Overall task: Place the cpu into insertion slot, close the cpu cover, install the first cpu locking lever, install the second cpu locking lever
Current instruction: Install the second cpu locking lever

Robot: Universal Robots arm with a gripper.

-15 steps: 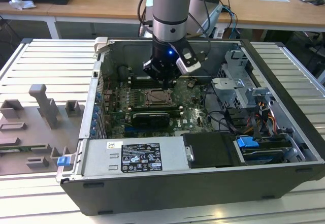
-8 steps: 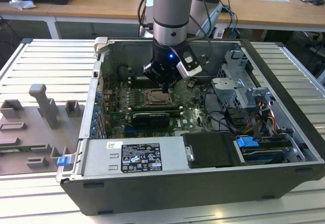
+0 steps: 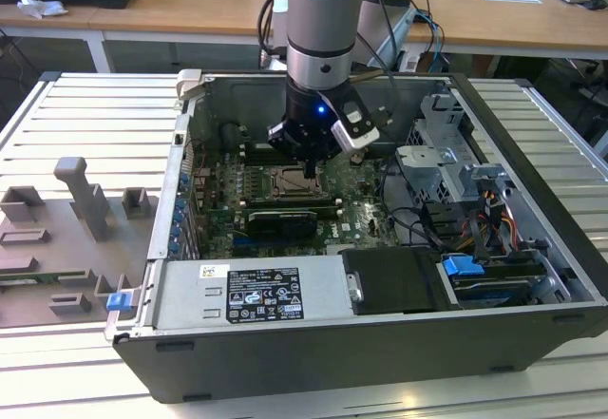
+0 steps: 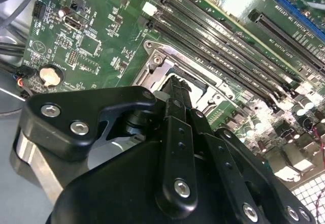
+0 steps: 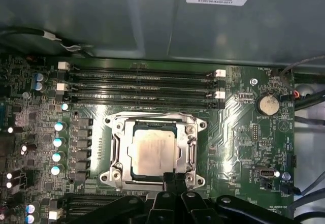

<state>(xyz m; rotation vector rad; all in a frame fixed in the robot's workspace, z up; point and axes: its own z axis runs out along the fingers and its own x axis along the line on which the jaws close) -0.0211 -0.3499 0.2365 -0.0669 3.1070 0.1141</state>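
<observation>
CPU (image 5: pixel 154 154), a pale beige-silver square chip, lies flat inside the insertion slot (image 5: pixel 189 150) on the green motherboard (image 5: pixel 238 132), and the silvery cpu cover (image 5: pixel 118 148) frames it on all sides, its window leaving the chip's face bare. In the first wrist view the gripper (image 5: pixel 175 179) comes in at the socket's edge farthest from the memory slots (image 5: pixel 142 87), its black fingertips pressed close together at the frame's rim with almost no gap between them; they pinch nothing there. A thin wire lever (image 5: pixel 152 116) runs along the socket's side nearest the memory slots. Four long black memory slots sit just beyond that side, parallel to it, and a round coin battery (image 5: pixel 267 103) lies on the board well apart from the socket, past the ends of those slots. In the second wrist view the gripper's black linkage (image 4: pixel 175 148) stands over the socket's metal frame (image 4: pixel 162 66), which shows beneath it next to another bank of long slots (image 4: pixel 223 56). In the exterior view the arm (image 3: pixel 323 20) reaches straight down into the open computer case (image 3: pixel 532 153), with the gripper (image 3: pixel 312 167) right at the socket (image 3: pixel 294 183) near the middle of the board; the grey power supply (image 3: pixel 247 291) lies along the case's near wall, and a grey fixture tray (image 3: pixel 66 238) rests outside the case on the exterior view's left.
</observation>
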